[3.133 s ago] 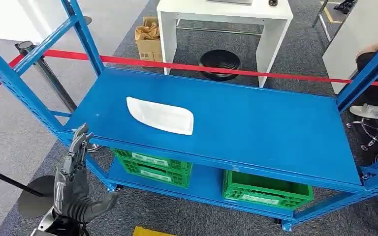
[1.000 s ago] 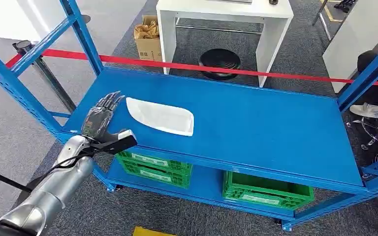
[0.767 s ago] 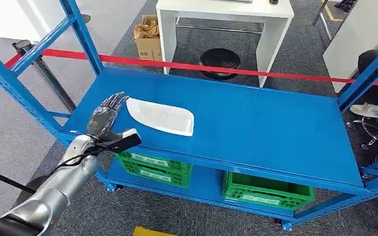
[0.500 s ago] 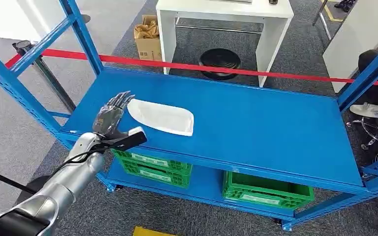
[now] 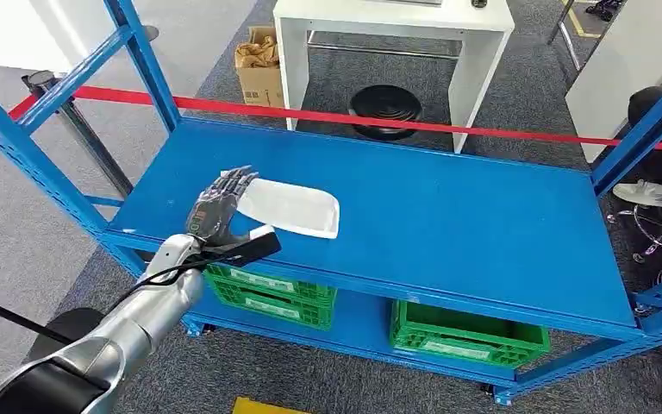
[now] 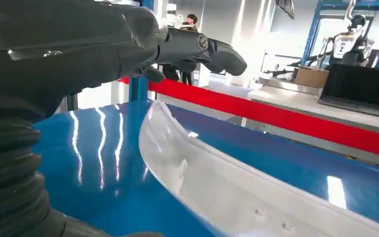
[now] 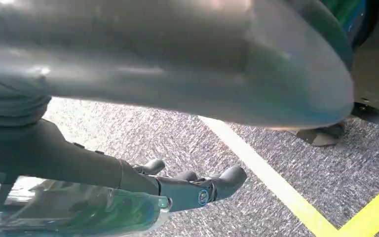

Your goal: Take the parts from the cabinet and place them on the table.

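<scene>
the robot's left hand [image 5: 217, 207] hovers with fingers spread, holding nothing, at the left end of the white curved plastic part [image 5: 291, 207] lying on the glossy blue metal shelf [image 5: 448, 216]. to grip well, slide fingers over that raised rim, thumb beneath, then close. the right hand [image 7: 192, 190] hangs low, fingers loosely apart, empty.

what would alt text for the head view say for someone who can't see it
The robot's left hand, fingers spread, reaches over the near end of a white plastic part lying on a blue shelf. Three green crates sit on the lower level, and a red barrier tape runs behind the rack.
</scene>
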`<state>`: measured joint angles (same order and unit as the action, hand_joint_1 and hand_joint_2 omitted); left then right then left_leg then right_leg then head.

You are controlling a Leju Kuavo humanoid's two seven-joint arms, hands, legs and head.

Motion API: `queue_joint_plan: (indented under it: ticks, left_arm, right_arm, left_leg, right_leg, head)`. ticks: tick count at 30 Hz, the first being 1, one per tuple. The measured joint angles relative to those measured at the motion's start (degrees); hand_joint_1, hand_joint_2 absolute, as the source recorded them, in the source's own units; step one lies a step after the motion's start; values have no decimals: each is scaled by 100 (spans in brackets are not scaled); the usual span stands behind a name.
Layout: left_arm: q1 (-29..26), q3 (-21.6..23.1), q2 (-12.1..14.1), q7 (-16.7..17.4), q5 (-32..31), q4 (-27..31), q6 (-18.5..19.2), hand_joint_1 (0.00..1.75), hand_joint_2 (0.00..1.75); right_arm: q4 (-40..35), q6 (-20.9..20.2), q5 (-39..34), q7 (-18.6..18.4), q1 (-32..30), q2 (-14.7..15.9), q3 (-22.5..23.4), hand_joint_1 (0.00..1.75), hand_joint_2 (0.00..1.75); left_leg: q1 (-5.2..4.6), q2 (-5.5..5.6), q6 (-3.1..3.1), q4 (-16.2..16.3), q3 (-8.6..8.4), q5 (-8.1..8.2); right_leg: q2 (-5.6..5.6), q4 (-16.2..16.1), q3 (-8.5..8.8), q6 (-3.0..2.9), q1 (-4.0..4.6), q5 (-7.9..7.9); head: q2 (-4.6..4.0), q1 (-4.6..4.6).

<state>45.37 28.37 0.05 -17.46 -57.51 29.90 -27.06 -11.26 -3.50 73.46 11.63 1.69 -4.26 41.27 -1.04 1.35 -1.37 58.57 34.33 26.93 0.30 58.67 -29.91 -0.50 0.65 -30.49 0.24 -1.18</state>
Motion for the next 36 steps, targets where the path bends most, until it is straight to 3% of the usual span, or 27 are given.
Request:
queue_joint_plan:
  ticks: [17,36]
  left_arm:
    - [189,59,-256,122,-46,-523,195,0,175]
    - [374,81,-276,455,-337,-914,151,0,175]
  right_arm:
    - [0,-28,7,39,5,-31,-2,0,0]
    - [0,-66,57,61,10,-114,-7,0,0]
  left_leg:
    - [0,-1,0,0,0,0]
    - [0,0,0,0,0,0]
  right_leg:
    - [0,0,2,0,0,0]
    - [0,1,1,0,1,0]
  head:
    - [0,-2]
    - [0,0]
